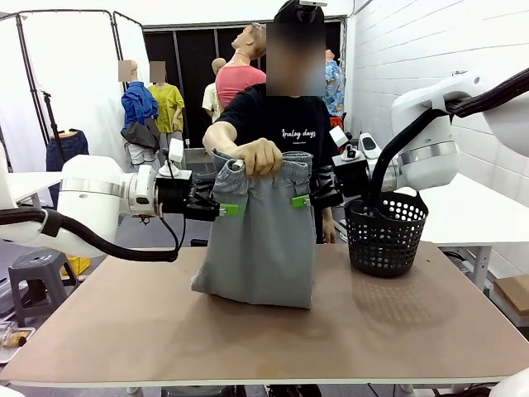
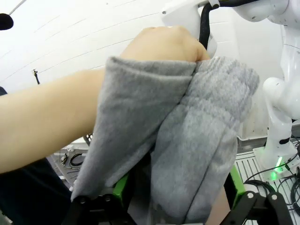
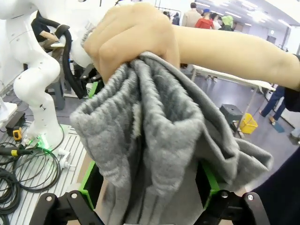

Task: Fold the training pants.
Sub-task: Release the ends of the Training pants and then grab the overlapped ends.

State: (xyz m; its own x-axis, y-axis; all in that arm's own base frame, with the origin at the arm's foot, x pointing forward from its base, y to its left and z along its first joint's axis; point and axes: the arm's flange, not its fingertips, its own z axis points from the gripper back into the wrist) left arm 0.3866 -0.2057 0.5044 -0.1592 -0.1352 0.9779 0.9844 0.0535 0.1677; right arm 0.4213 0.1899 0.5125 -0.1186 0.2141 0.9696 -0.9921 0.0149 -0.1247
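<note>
The training pants (image 1: 260,240) are held up over the middle of the table (image 1: 413,331) by the person's hand (image 1: 260,157), which is bunched on the gathered waistband. The cloth hangs straight down — long axis vertical — and the lower end is slumped on the tabletop.

The left gripper (image 1: 225,209) is seen at the pants' left edge and the right gripper (image 1: 302,201) at the right edge. Both are just below the waistband and roughly level, so the garment lies directly between the two tools, and neither arm is clearly nearer.

In the left wrist view the green-padded fingers (image 2: 119,187) are spread wide with grey jersey hanging between them, and no pinch is made. The same is seen in the right wrist view — fingers (image 3: 89,178) wide apart, cloth draped in the gap, nothing clamped. Whether the pads brush the fabric cannot be told.

The coming move is judged to turn on each edge being taken from its own side, jaws closed across the hanging edge, while the weight is carried by the hand above. A black basket (image 1: 386,236) is set on the table just beside the right gripper, so a small snag risk is judged there.
</note>
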